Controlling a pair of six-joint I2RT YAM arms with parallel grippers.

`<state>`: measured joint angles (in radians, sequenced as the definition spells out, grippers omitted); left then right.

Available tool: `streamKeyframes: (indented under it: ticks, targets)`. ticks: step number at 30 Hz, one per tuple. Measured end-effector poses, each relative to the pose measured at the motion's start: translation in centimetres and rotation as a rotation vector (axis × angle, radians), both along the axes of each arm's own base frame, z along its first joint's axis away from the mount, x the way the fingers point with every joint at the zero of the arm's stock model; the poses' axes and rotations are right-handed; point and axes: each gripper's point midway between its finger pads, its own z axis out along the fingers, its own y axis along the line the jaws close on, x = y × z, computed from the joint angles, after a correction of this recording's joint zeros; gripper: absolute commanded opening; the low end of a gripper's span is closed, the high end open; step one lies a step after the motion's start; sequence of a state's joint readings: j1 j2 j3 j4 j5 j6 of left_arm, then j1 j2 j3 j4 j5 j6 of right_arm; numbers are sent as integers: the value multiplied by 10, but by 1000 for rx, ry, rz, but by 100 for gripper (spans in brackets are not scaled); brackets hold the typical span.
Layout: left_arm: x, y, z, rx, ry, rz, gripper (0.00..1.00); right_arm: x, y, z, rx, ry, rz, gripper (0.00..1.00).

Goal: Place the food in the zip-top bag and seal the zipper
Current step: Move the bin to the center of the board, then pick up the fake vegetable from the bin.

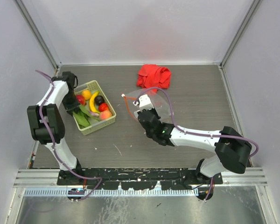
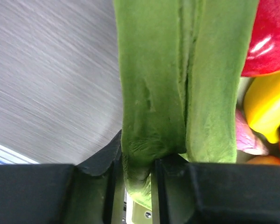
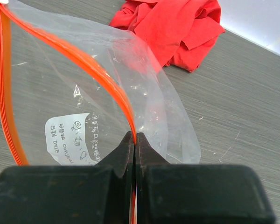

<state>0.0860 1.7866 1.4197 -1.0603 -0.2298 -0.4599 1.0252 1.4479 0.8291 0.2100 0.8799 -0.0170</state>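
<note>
Green pod pinched in left end effector, at left rim of pale green basket on left part of bench. Other food lies in basket: yellow banana, red, orange and dark pieces, more green pods. Right end effector clenched on zipper of zip-top bag. Bag sits mid-bench, right of basket and apart from it, mouth gaping toward basket, white label showing through clear plastic. Red cloth crumpled just behind bag, near bench's far edge.
</note>
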Motion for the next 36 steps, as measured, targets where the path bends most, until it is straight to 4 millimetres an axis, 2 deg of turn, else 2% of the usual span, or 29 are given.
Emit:
streamKeyframes:
  ticks: [3,5,8,11,19,23,29,36]
  targets:
    - [11,7,-4,30,29,-12,41,-1,-2,-1,-2,1,0,1]
    - [10,8,-5,33,40,-20,52,-2,-3,-1,0,0,0,1]
    - [7,8,-1,34,42,-21,62,-2,-3,1,8,-4,0,1]
    - [5,8,9,38,19,-13,65,-3,-6,1,10,-5,-2,1]
    - [1,-2,57,29,-166,46,78,-3,-9,-1,8,-4,-5,1]
    - [2,-10,60,22,-206,76,79,-3,-10,-2,7,-3,-6,1]
    - [14,-15,55,65,-223,103,78,-2,-14,-4,10,-1,-9,1]
    - [25,-13,30,136,-169,122,76,-2,-15,-4,12,0,-8,1]
